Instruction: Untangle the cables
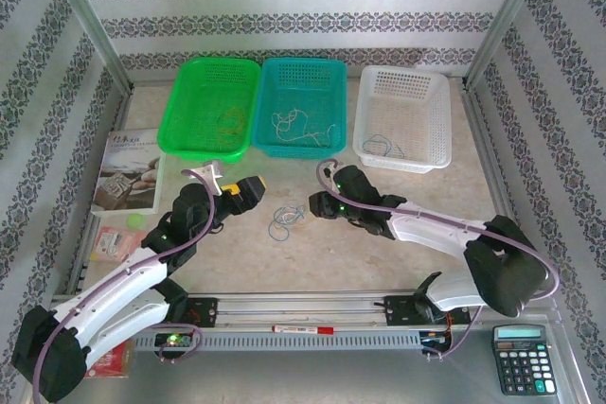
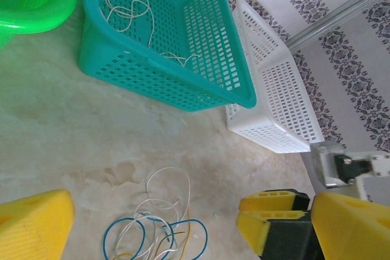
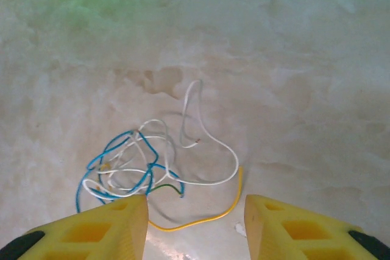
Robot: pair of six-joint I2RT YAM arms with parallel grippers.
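Counter (image 1: 284,262) surface is pale, mottled stone, enclosed on three sides by walls (image 1: 284,7) papered in grey floral bands, with metal posts (image 1: 499,21) at the rear corners.

Top view: a green basket (image 1: 204,92), teal basket (image 1: 303,82) and white basket (image 1: 407,101) stand side by side at the rear, each with thin cable lying inside. The tangled cables (image 1: 282,219) rest on bare counter in front of the teal basket, between the left gripper (image 1: 252,188) and the right gripper (image 1: 314,205). A calculator (image 1: 521,359) sits at the near right corner, and a booklet (image 1: 128,172) at the left edge.

Left wrist view: the left gripper is fully released, with its fingers (image 2: 36,226) wide apart either side of the blue, white and yellow loops. A faint stain (image 2: 119,173) marks the surface beyond them.

Right wrist view: the right gripper is released, with its fingers (image 3: 116,226) parted at the near edge of the tangle and nothing clamped. A yellow strand curves across the gap.
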